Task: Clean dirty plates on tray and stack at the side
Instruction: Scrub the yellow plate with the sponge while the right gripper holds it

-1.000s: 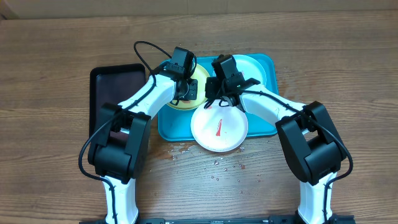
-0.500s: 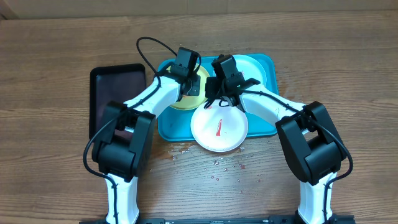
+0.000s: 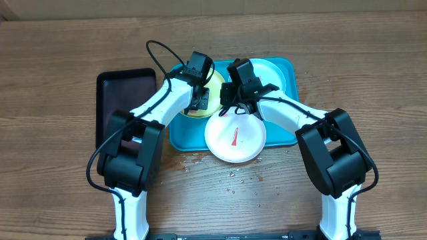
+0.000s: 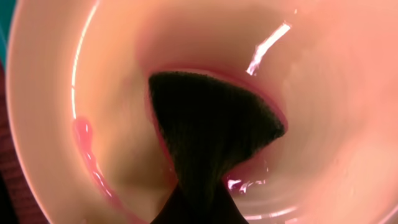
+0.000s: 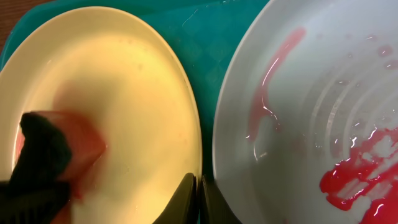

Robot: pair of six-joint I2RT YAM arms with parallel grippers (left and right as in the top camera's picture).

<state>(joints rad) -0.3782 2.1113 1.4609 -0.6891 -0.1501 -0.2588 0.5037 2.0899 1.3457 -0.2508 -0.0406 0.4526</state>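
The left fingers (image 3: 200, 101) are pinching a dark sponge (image 4: 211, 137) and pressing it down into the yellow-green plate (image 3: 215, 85), which is sitting in the left half of the turquoise tray (image 3: 187, 137) at the centre of the overhead frame. In the left wrist view the sponge is fanning out against the plate's floor, with a pink streak curving along the inner wall at lower left. The right fingers (image 3: 228, 101) are hanging just beside the left ones, over the middle of the tray, closed on the rim of the yellow-green plate (the right wrist view is showing them meeting at its bottom edge, above the strip of tray between two plates). On the left of that view the yellow-green plate is carrying the sponge in a reddish patch; on the right a pale plate (image 5: 311, 93) is showing a red streak and wet red blobs, though I cannot tell whether it is the mint or the white one. The mint plate (image 3: 275, 72) is lying in the tray's upper right corner. The white plate (image 3: 235, 143), marked with a red smear, is overlapping the tray's lower rim and reaching onto the wooden tabletop (image 3: 67, 53). A black tray (image 3: 123, 100) is sitting just left of the turquoise one.
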